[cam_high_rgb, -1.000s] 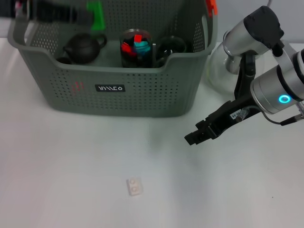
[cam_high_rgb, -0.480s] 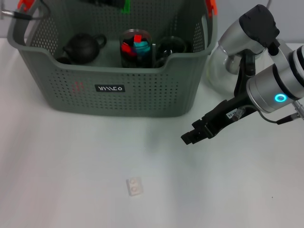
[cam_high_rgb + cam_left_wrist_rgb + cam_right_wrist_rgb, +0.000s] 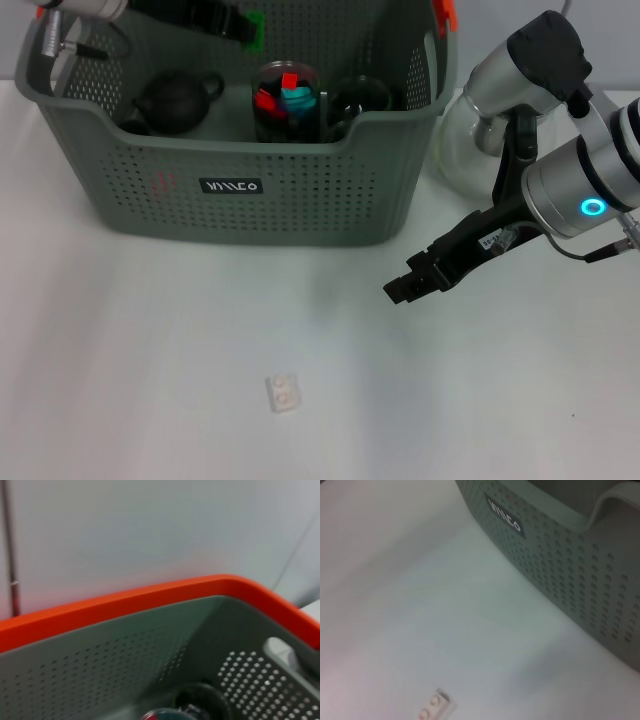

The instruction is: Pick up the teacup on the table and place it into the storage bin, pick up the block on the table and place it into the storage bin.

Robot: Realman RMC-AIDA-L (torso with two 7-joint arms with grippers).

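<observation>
Grey storage bin (image 3: 240, 170) at the table's (image 3: 120, 350) far edge, small white block (image 3: 283, 392) near the front edge, right gripper (image 3: 412, 284) hovering beyond it (fingers partly open), left gripper (image 3: 215, 20) over the bin's back rim, nearly closed.

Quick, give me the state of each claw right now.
Left claw: over the back of the grey perforated plastic storage bin; nearly closed.
Right claw: above the white table, partly open, holding nothing.

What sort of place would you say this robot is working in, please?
Probably a lab tabletop test bench: a plain white table, a grey storage bin holding assorted props such as a dark teapot, and one small white block lying alone on the table.
</observation>
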